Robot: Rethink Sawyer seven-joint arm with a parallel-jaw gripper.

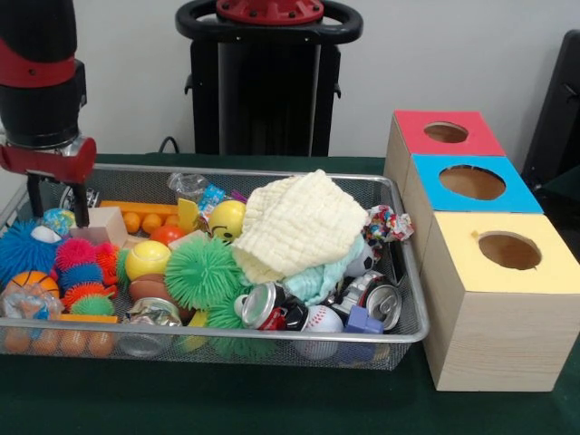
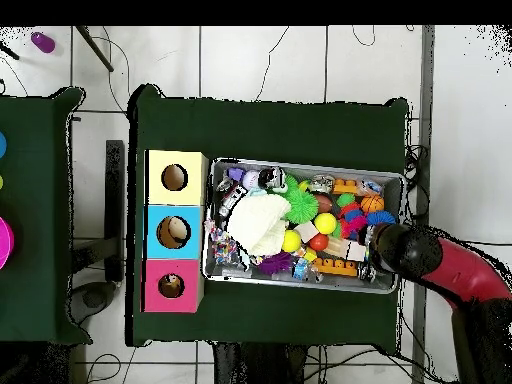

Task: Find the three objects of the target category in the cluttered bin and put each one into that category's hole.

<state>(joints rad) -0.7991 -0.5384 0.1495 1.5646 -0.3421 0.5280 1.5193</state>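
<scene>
One red-and-black arm [image 1: 41, 77] hangs upright over the bin's [image 1: 399, 272] end, its tool [image 1: 57, 210] fingers spread apart, empty.

Your bin [image 1: 406, 328] is packed edge to edge; a cloth [image 1: 299, 227] heaps high mid-frame, while the three box holes [image 1: 472, 181] stay unobstructed.

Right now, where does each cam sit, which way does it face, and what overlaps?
Front view: across the table, facing the robot; looks at the wire bin and the three boxes with holes; the arm comes down at upper left, tool inside the bin's far left corner.
Overhead view: above the table, looking straight down; the red and black arm enters from lower right over the bin's right end, hiding the tool.
Shared: bin, boxes, cream cloth, green spiky ball; turned half round between views.
</scene>
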